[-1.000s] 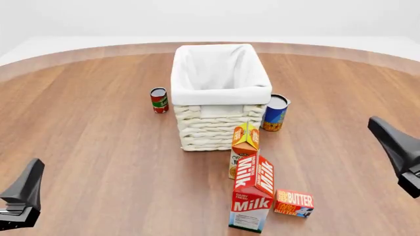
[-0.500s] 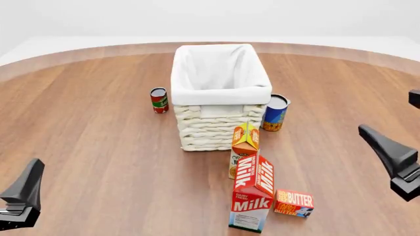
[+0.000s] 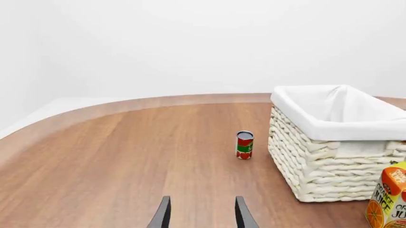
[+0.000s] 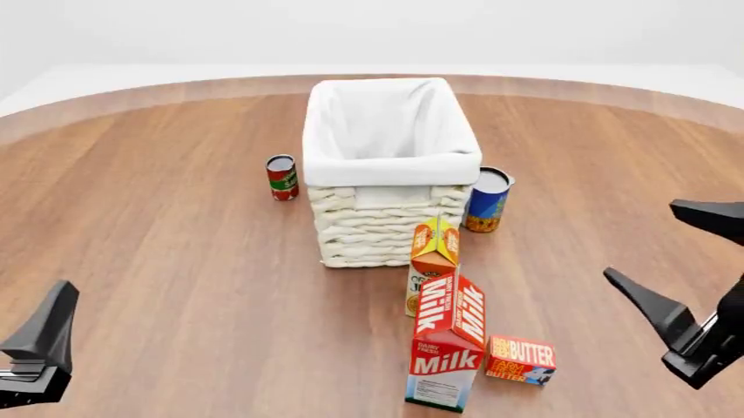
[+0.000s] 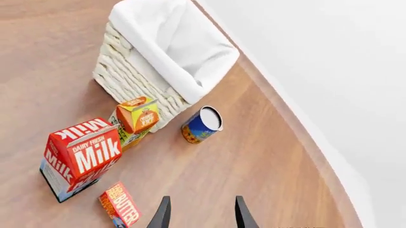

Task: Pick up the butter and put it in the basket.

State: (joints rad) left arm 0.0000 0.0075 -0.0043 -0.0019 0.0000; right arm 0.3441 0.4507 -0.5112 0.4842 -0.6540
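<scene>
L gripper (image 4: 41,344) low near edge, R gripper (image 4: 686,270) tilted, both w/ jaws apart.
</scene>
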